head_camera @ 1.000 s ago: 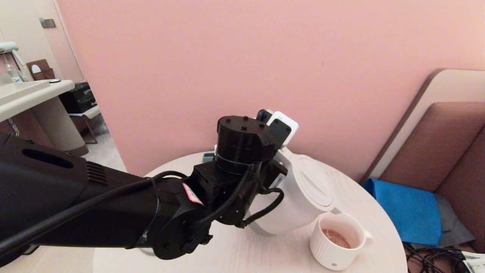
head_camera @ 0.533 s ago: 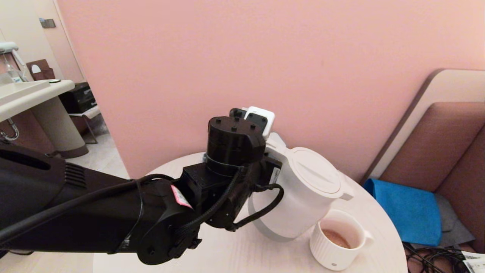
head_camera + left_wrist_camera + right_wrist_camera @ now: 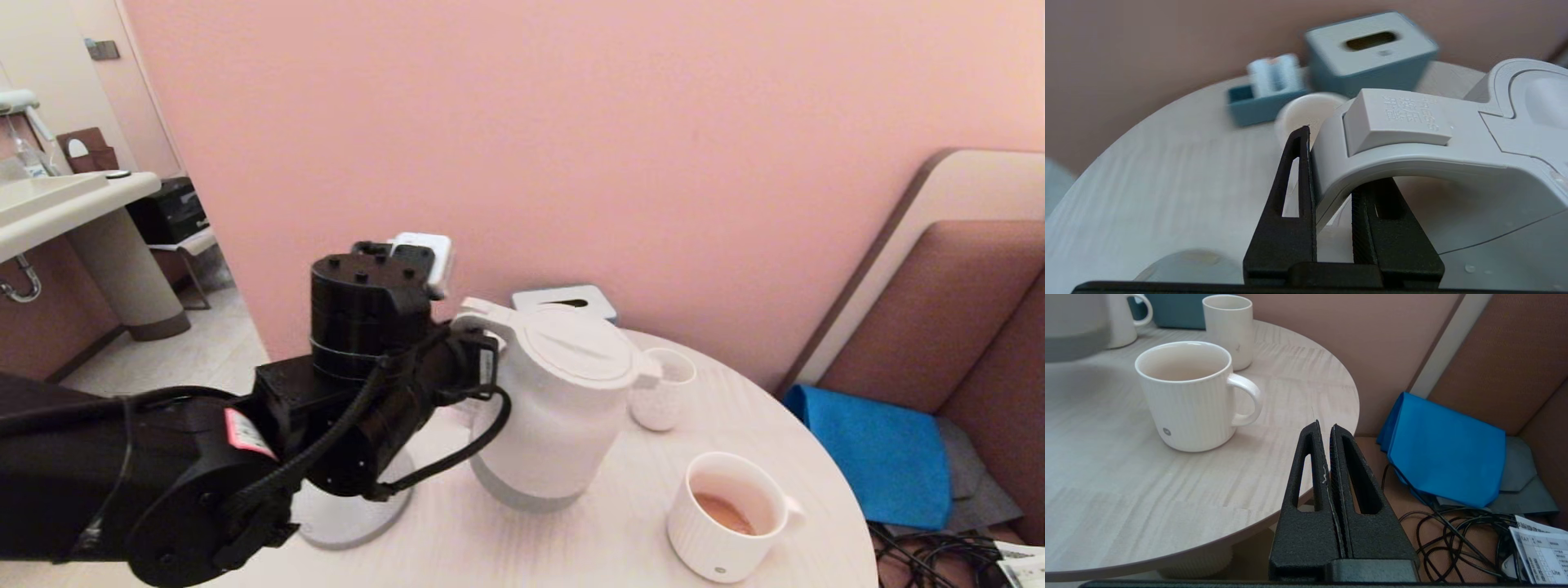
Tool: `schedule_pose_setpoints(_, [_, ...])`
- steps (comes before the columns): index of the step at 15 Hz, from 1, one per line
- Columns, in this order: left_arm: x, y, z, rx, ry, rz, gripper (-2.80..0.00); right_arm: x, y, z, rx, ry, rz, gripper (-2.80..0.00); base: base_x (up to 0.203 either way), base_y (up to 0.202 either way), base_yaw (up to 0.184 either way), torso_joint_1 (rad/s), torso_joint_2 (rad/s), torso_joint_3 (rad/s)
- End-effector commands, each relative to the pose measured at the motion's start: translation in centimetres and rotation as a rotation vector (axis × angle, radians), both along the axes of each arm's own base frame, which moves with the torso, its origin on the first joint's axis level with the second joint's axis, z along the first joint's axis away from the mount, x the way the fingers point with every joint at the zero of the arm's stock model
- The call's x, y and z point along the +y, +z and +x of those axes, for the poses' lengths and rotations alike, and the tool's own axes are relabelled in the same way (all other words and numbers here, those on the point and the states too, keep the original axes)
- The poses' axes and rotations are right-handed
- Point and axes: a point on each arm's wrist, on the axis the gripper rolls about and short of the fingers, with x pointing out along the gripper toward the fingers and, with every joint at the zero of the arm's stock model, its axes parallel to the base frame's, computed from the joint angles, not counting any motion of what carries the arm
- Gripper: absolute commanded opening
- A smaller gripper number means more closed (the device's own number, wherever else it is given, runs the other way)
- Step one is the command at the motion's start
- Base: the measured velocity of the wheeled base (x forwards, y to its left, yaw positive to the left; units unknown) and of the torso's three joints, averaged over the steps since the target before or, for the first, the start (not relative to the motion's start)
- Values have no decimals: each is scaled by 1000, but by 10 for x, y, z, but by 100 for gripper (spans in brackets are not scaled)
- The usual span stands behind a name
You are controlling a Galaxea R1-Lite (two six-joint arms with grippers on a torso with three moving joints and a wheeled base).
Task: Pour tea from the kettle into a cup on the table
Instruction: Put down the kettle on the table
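Kettle (image 3: 563, 400) near upright, held just above the table (image 3: 620, 539) left of centre; its round base plate (image 3: 347, 510) lies just to its left, bare. Left gripper (image 3: 1331, 163) clamped on the kettle's loop handle (image 3: 1392, 134), one finger outside the loop, one inside; grip sits high, close under the lid button.

Cup (image 3: 731, 514) stands near the table's right front edge, well apart from the kettle, handle to the right; tea (image 3: 727, 513) shows low in it, reddish-brown; pour looks done, so the step in hand reads as setting the kettle back on its plate.

To do it well: keep the kettle level so nothing dribbles from the spout (image 3: 649, 377); centre its grey band over the plate before lowering; come straight down, release only once seated; mind the smaller mug (image 3: 665, 396) just beyond the spout.

Right gripper (image 3: 1329, 430) parked off the table's right edge, fingers pressed together, empty. Tissue box (image 3: 563, 300) at the far rim; blue cloth (image 3: 873, 449) on the seat to the right.
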Motion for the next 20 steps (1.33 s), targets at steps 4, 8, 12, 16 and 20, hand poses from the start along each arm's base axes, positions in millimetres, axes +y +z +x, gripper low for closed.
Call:
schedule_pose_setpoints(4, [62, 4, -2, 18, 108, -66, -280, 0, 0, 0, 0, 0, -1, -280, 0, 0, 0, 0, 0, 0])
schedule_pose_setpoints(8, [116, 8, 1, 12, 184, -104, -280, 0, 0, 0, 0, 0, -1, -280, 0, 0, 0, 0, 0, 0])
schedule_pose_setpoints(12, [156, 2, -1, 35, 234, -139, -280, 0, 0, 0, 0, 0, -2, -280, 0, 0, 0, 0, 0, 0])
schedule_pose_setpoints(16, [184, -8, -5, 20, 291, -201, -280, 0, 0, 0, 0, 0, -1, -280, 0, 0, 0, 0, 0, 0])
schedule_pose_setpoints(20, [186, -33, -15, 79, 285, -196, -280, 0, 0, 0, 0, 2, -2, -280, 0, 0, 0, 0, 0, 0])
